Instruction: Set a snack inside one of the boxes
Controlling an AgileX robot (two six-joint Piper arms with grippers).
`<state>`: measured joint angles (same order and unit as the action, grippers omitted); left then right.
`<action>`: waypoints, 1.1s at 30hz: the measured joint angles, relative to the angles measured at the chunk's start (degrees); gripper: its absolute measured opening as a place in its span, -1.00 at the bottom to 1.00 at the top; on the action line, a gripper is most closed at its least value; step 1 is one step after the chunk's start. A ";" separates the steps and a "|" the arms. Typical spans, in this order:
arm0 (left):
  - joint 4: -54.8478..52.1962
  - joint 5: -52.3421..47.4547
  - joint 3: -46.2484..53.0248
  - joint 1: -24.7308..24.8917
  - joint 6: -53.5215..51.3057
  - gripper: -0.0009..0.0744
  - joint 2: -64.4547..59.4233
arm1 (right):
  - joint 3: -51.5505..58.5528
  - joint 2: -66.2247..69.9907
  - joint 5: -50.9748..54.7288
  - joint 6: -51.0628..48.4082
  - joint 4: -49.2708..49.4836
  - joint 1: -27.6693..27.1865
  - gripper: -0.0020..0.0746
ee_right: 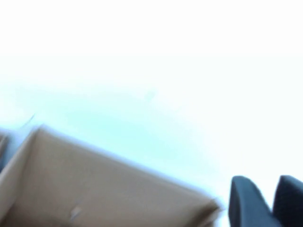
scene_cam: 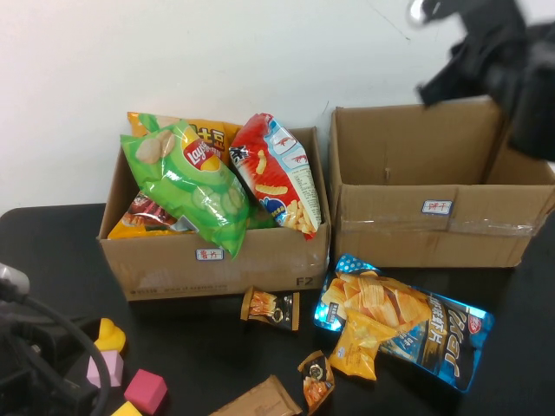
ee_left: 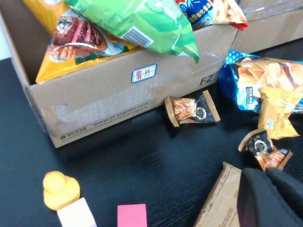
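Right claw [ee_right: 265,203] hangs high at 1 o'clock, above the empty right box [scene_cam: 434,186], its fingers [ee_right: 244,201] nearly together with nothing visible between them; whether it is fully closed I cannot tell. Left claw [ee_left: 272,198], closed and empty, sits parked low at 7 o'clock over the table [scene_cam: 52,251]. Left box [scene_cam: 217,260] at 11 o'clock is already crammed with chip bags, so the right box looks the likelier target. Blue chip bag [scene_cam: 408,321] lies loose at 5 o'clock, before that box, within easy reach.

Full chip box [ee_left: 118,99], loose snack packets [ee_left: 191,109]
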<state>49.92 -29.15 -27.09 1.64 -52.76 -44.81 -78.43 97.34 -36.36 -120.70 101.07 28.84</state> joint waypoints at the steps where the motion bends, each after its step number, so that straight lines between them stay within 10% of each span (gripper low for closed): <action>1: 0.00 0.00 0.00 0.00 0.00 -0.98 0.00 | 0.00 -1.67 -1.65 -1.25 0.21 0.66 -0.61; 14: 1.47 0.00 0.00 0.00 0.00 -0.98 0.00 | 6.99 -22.55 -4.42 -1.80 0.89 17.32 -0.79; 23: 1.98 -1.68 0.00 0.00 0.00 -0.98 0.00 | 23.51 -39.25 27.82 2.41 0.41 22.25 -0.84; 33: 2.97 -1.95 0.00 0.00 0.00 -0.98 0.00 | 39.47 -46.29 61.39 32.82 -13.27 22.25 -0.84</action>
<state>52.88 -31.11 -27.09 1.64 -52.76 -44.81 -38.96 51.04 25.03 -87.88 87.80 51.09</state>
